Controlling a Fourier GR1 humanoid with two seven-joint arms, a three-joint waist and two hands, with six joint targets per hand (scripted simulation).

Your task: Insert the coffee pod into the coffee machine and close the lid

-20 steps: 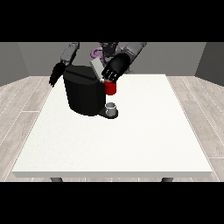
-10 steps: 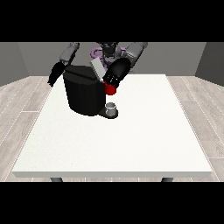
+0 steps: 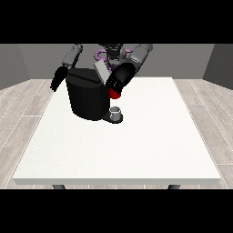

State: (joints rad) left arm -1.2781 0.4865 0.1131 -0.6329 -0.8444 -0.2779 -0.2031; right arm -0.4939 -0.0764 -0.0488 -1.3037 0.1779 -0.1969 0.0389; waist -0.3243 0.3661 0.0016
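Note:
The black coffee machine (image 3: 86,98) stands on the white table (image 3: 136,145) at the back left. Its grey lid (image 3: 101,71) is tilted up behind its top. The hand at the view's right (image 3: 120,77) hangs over the machine's front right corner, just above a red thing at the machine (image 3: 115,94). The hand at the view's left (image 3: 58,80) hangs beside the machine's left side, apart from it, with its fingers straight and pointing down. A small grey thing (image 3: 116,112) stands on the machine's base at the front.
The table's near edge (image 3: 118,181) runs across the front. Grey wooden floor (image 3: 22,109) lies on both sides of the table.
The hand at the view's right has shifted a little down towards the red thing. The hand at the view's left has barely moved.

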